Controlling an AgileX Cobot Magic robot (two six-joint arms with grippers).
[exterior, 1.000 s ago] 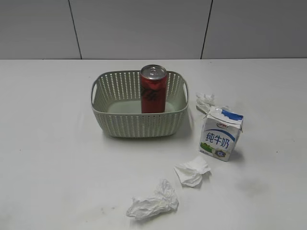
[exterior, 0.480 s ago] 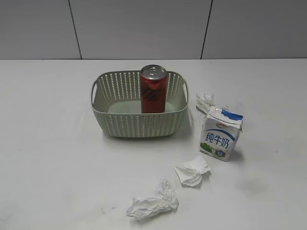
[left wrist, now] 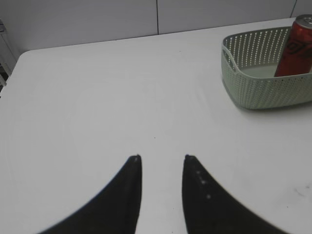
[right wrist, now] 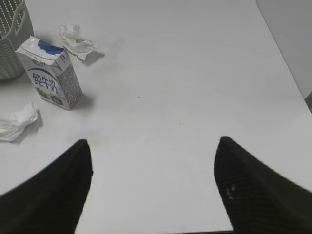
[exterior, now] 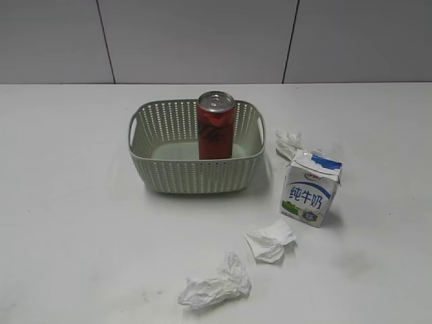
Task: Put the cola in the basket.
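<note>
Exterior view, nearest: crumpled tissue (exterior: pixel 214 289) at six o'clock, soft and creased. Beyond, the waxy milk carton (exterior: pixel 311 187) at three o'clock. Farthest, the cola (exterior: pixel 216 125), a smooth slim can, stands upright inside the perforated basket (exterior: pixel 196 174), so the placing looks done. The left gripper (left wrist: pixel 161 157) is narrowly parted and empty; the right gripper (right wrist: pixel 153 146) gapes wide, both apparently parked clear.

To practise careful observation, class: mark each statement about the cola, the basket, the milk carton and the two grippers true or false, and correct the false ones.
1. The cola stands upright inside the basket. True.
2. The milk carton lies in the basket. False: it stands on the table, to the basket's right.
3. The right gripper holds the cola. False: it is open and empty.
4. The left gripper holds nothing. True.
</note>
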